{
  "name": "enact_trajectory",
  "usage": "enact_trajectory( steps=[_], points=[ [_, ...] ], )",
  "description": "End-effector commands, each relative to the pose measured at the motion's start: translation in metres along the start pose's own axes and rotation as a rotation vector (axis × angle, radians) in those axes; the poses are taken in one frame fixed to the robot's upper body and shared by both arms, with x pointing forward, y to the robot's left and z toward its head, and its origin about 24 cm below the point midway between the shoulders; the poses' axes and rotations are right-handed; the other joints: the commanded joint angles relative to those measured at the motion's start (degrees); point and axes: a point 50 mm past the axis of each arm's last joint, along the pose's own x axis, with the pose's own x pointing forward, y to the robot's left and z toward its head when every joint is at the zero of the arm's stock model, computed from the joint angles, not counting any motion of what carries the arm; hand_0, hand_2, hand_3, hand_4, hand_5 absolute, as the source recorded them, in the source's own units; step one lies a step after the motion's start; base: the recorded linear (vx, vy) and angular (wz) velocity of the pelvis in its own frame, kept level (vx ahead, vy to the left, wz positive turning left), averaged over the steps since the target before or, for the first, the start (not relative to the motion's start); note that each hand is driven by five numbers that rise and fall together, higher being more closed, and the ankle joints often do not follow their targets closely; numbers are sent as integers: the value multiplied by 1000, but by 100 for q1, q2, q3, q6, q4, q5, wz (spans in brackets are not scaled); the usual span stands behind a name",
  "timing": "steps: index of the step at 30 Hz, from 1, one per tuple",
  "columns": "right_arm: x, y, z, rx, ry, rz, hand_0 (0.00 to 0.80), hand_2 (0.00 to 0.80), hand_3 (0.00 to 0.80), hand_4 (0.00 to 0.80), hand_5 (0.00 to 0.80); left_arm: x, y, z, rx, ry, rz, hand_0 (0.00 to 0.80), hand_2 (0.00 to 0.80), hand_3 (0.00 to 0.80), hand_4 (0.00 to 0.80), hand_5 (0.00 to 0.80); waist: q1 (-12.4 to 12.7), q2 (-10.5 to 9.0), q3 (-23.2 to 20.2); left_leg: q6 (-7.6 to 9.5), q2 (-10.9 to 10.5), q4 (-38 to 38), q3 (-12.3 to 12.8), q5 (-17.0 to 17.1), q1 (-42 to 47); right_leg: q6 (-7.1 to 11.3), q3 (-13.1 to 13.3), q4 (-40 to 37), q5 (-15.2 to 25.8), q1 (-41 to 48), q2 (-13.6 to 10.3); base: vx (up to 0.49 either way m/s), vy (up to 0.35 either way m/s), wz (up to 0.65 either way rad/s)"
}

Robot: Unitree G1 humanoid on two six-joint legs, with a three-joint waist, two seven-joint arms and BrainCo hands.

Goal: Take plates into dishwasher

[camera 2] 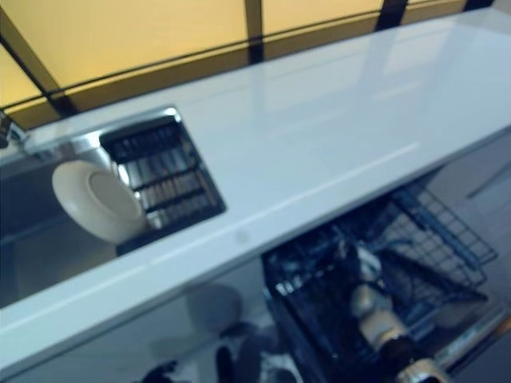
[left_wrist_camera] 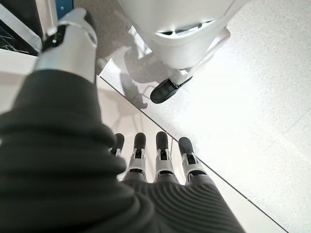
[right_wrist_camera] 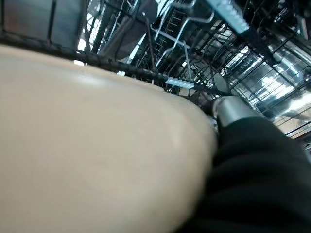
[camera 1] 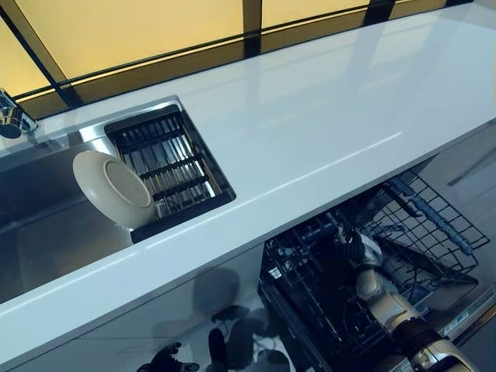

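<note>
A cream plate [camera 1: 112,188] leans upright in the sink against the dark drainer rack [camera 1: 170,159]. My right hand [camera 1: 366,267] reaches down into the pulled-out dishwasher basket [camera 1: 434,225] below the counter. In the right wrist view a second cream plate [right_wrist_camera: 87,145] fills the picture right against the hand, with the thumb [right_wrist_camera: 233,109] at its edge and the basket wires just past it. My left hand [left_wrist_camera: 153,158] hangs low by the cabinet front with straight fingers and holds nothing; it also shows at the bottom of the left eye view [camera 1: 167,360].
A long white counter [camera 1: 325,124] runs above the dishwasher, with a window behind it. The steel sink [camera 1: 46,232] is at the left, with a tap [camera 1: 12,116] at its far corner. My own white base [left_wrist_camera: 184,34] is on the floor.
</note>
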Motion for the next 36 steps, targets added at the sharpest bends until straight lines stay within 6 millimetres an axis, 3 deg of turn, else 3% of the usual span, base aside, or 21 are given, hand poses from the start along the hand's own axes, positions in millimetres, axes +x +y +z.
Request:
enact_trajectory(
  steps=[1, 6, 14, 36],
  points=[
    [17, -41, -24, -39, 93, -91, 800, 800, 800, 800, 800, 4, 8, 25, 58, -80, -2, 0, 0, 0, 0, 0, 226, -56, 79, -225, 39, 236, -7, -250, -82, 88, 11, 825, 174, -783, -256, -22, -33, 0],
    [26, -57, -31, -62, 152, -118, 800, 800, 800, 800, 800, 4, 11, 30, 59, -101, 4, 0, 0, 0, 0, 0, 271, -29, 194, -232, 33, 267, -35, -245, -128, 76, 4, 869, 148, -824, -252, -13, -13, 0],
    [30, -73, -64, -53, 328, -117, 800, 800, 800, 800, 800, 4, 14, 34, 56, -118, 14, 0, 0, 0, 0, 0, 350, 35, 294, -219, 15, 287, -118, -183, -235, 31, 12, 869, 175, -886, -198, -11, -5, 3],
    [22, -67, -87, -55, 421, -41, 800, 800, 800, 800, 800, 3, 17, 30, 44, -100, 35, 0, 0, 0, 0, 0, 372, 10, 300, -170, -31, 284, -273, -141, -158, -4, 116, 950, 180, -853, -122, 7, 0, 4]
  ],
)
